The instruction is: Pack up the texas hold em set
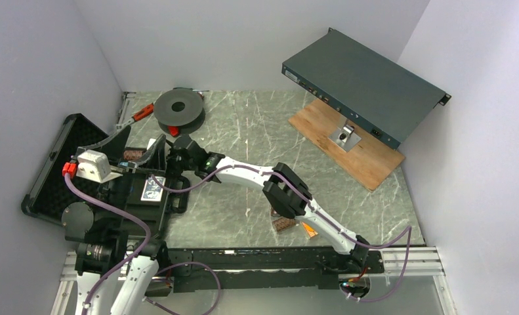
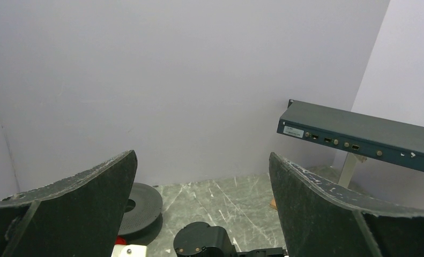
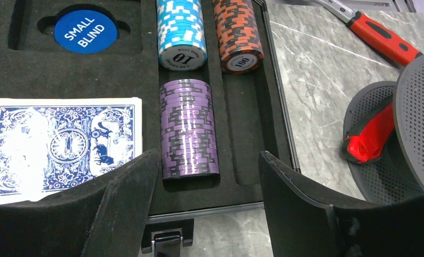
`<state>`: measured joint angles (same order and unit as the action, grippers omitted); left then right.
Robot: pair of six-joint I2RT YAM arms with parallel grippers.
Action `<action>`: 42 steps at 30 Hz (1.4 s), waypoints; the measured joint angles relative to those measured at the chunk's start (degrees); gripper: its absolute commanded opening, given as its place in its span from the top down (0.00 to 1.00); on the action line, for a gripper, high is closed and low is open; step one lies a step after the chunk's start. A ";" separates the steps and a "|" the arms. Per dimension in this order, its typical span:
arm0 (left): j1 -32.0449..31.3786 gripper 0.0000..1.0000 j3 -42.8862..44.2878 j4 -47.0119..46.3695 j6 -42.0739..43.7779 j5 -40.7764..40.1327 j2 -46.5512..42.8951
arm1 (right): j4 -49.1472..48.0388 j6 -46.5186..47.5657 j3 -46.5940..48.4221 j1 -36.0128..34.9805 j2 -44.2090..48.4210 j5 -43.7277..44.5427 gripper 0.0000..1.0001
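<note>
I am viewing an open black briefcase (image 3: 278,115) filling the left and centre of the right wrist view. Its foam is holding a blue card deck (image 3: 59,144) at lower left, a round Small Blind button (image 3: 85,31) at upper left, and a blue chip stack (image 3: 181,29) beside an orange-and-black chip stack (image 3: 236,32) at top centre. A purple chip stack (image 3: 188,123) is lying on its side in the middle. The slot (image 3: 242,134) just right of it is sitting empty.

The right end effector (image 3: 207,171) is hovering at the bottom of this view. Its dark fingers (image 3: 129,203) are spread apart near the purple stack's near end and are gripping nothing. In the left wrist view, the left end effector (image 2: 203,156) is also gaping wide and is holding nothing.

In the overhead view, a brown chip stack (image 1: 284,223) is lying on the table (image 1: 256,131) at lower centre. It is partly hidden beneath the right arm's elbow and well apart from the briefcase at the left.

I am judging the packing partly done, with that brown stack likely bound for the empty slot. I am worrying that swinging the right arm back low could let the elbow sweep the loose stack and scatter its chips. I am also worrying that lifting out carelessly could let a finger catch the purple stack and tip it from its slot.
</note>
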<state>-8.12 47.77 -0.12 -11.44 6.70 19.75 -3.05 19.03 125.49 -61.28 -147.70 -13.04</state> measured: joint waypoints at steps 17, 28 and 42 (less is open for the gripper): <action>0.22 0.00 -0.28 0.44 0.00 -0.07 0.02 | -0.15 -0.52 -7.13 -0.17 6.49 2.51 0.89; 0.22 0.00 -0.31 0.52 0.00 -0.07 0.02 | 0.31 -3.32 -7.17 -0.15 7.30 2.21 1.00; 0.22 0.00 -0.31 0.61 -0.02 -0.07 0.02 | 0.92 -5.62 -4.57 -0.22 3.65 0.50 1.00</action>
<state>-7.90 47.46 0.49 -11.46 6.63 19.77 -2.13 13.41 120.92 -61.49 -144.05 -12.53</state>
